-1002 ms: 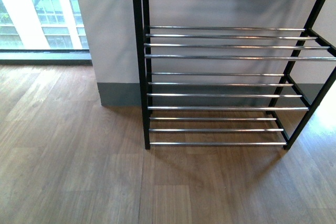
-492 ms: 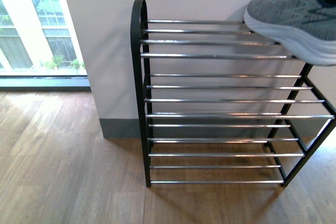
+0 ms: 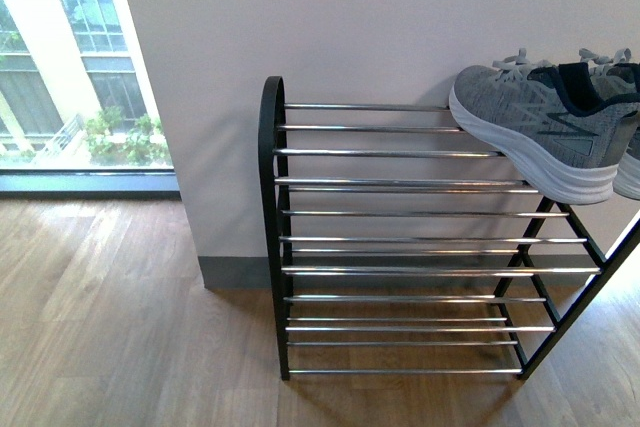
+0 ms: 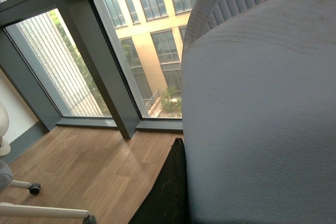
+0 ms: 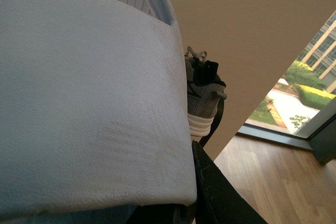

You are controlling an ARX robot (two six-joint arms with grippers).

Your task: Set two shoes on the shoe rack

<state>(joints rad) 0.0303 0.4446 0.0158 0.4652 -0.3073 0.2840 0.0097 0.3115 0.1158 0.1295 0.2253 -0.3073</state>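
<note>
Carrying step, most likely. Blue slide gripped in the left tool, right up close to the camera. Second blue slide gripped in the right tool the same way. Only one dark finger of each tool in sight, pressed against the slide, so clenched on the slides by the look of it, not for sure. Neither arm in the front view.

Grey sneakers already up on the top row of the shoe rack, at its right end, side by side. No shoes to be seen on the lower rows.

Next, probably: bring the slides over to a free row, lay them flat across the shiny bars, then let go. Round, smooth bars with gaps between, so easy for a soft slide to tip or slip through.

Brown wood floor. Plain pale wall behind the rack. Big window off to the left, with trees and buildings outside.
</note>
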